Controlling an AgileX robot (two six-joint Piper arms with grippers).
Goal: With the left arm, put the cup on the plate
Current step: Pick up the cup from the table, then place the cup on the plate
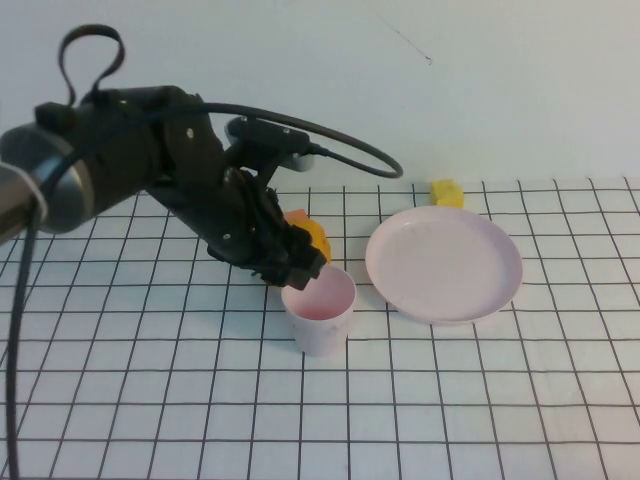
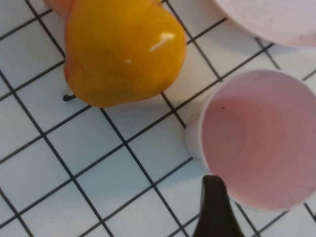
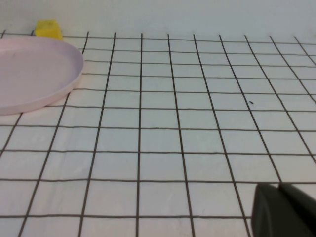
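Crowding the cup (image 1: pixel 319 309) — orange pear (image 2: pixel 123 49); yellow block (image 1: pixel 447 192) beyond plate (image 1: pixel 444 264).

The left claw (image 1: pixel 300 268) hides most of an orange-yellow fruit (image 1: pixel 316 240). In the left wrist view, the plate (image 2: pixel 276 19) and cup (image 2: pixel 256 138) are cut by the frame edges.

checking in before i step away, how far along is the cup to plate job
Early. Done: the left gripper has come near the cup, still above the rim's far-left edge, fingers not yet at the rim. In hand: the grasp; no firm grip shows, and the cup stands upright on the table beside an orange-yellow toy fruit. Left: grip, lift, carry right, set it on the empty plate. Only a corner of the right gripper shows, low over the table, away from the plate.
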